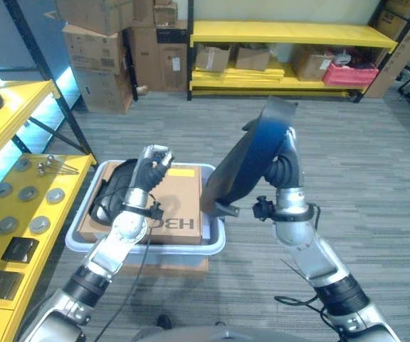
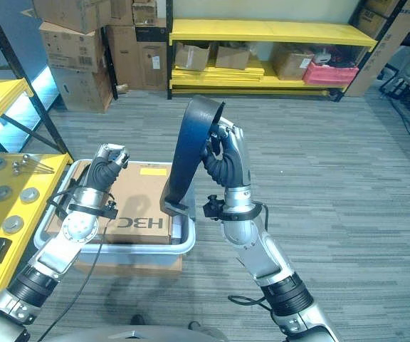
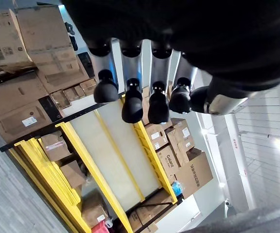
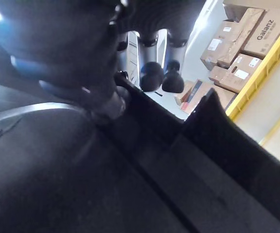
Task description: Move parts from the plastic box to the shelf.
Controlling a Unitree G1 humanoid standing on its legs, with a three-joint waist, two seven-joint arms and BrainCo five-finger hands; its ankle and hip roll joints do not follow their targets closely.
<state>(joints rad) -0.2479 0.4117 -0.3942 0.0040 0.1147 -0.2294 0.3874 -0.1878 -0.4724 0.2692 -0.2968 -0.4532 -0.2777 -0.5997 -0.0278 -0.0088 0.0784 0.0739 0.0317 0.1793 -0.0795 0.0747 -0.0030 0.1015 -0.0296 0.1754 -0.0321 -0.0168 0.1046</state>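
Right hand (image 2: 225, 158) gripped a black panel (image 2: 191, 153), lifted clear of the box (image 1: 216, 239); left hand (image 1: 150, 165) curled, empty. Shelf (image 1: 20, 214) placement remained.

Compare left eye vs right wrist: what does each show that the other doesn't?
Left eye alone: the plastic box with a cardboard carton inside, the left hand curled empty above it, and the near yellow shelf carrying metal discs. Right wrist alone: close contact, fingers over the part's edge. Both: the right hand holding the black panel part, with stacked cartons behind.
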